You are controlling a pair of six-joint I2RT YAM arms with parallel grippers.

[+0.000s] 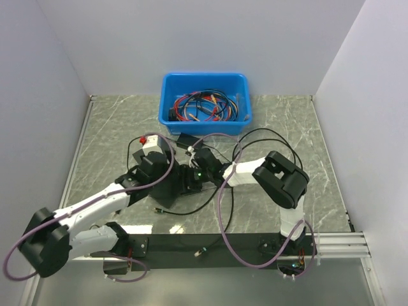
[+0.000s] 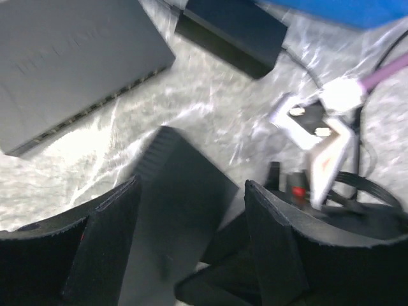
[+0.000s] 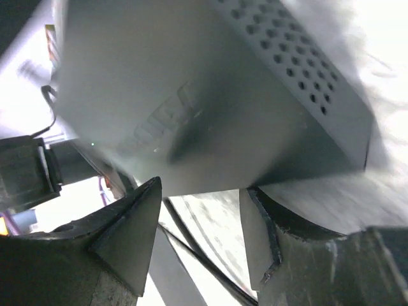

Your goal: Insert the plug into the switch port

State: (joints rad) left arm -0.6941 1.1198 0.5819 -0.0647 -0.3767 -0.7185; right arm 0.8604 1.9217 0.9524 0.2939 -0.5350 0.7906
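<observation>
The plug (image 1: 158, 209), a small black connector with a brass tip on a thin black cable, lies on the table in front of both grippers, and neither holds it. The switch (image 2: 64, 57) is a flat grey box with ports along its near edge, up-left of my left gripper (image 2: 191, 183). The left jaws are open, with a blurred dark block low between them. My right gripper (image 3: 201, 186) is open, and the switch (image 3: 210, 102) with its vent holes fills the view just past its fingertips. From above, both grippers (image 1: 159, 162) (image 1: 205, 164) meet mid-table.
A blue bin (image 1: 204, 105) of red, blue and black cables stands at the back. A black brick-shaped adapter (image 2: 233, 29) lies in front of it. Black cable loops lie around the right arm (image 1: 280, 178). Another small connector (image 1: 201, 252) rests on the base rail.
</observation>
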